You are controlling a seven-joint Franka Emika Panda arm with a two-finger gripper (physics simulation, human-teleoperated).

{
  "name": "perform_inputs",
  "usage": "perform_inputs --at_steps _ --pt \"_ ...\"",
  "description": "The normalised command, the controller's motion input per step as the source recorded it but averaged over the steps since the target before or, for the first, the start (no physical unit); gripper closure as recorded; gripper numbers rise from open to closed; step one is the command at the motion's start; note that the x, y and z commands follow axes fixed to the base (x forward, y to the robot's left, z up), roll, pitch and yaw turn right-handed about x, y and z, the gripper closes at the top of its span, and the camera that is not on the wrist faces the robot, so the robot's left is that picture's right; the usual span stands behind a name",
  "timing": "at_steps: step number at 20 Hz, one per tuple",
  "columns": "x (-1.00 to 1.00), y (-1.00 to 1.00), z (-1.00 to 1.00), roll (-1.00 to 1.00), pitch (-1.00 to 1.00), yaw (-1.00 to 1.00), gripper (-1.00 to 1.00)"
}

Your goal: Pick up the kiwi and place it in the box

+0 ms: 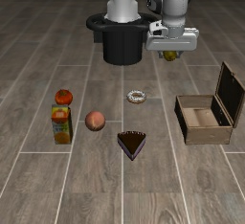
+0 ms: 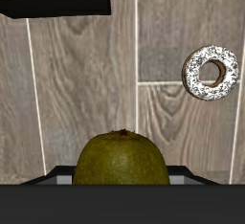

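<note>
Aloft, end effector (image 1: 170, 51) gripping kiwi (image 2: 122, 161), box (image 1: 205, 138) open

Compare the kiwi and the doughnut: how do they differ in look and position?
Shape: the kiwi is a solid oval; the doughnut is a ring with a hole.
Colour: the kiwi is olive-brown; the doughnut is white with speckles.
Position: the kiwi is held up in the gripper, off the ground; the doughnut lies flat on the wooden floor.
Both are rounded foods.
</note>
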Motion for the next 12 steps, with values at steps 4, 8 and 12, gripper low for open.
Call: perform_inputs --at_steps 4,8,12 --pt "0.00 0.00 1.00 0.00 0.00 0.00 1.00" --pt "0.00 1.00 0.00 0.00 0.00 0.00 1.00" --pt "0.25 0.75 0.00 0.00 0.00 0.00 1.00"
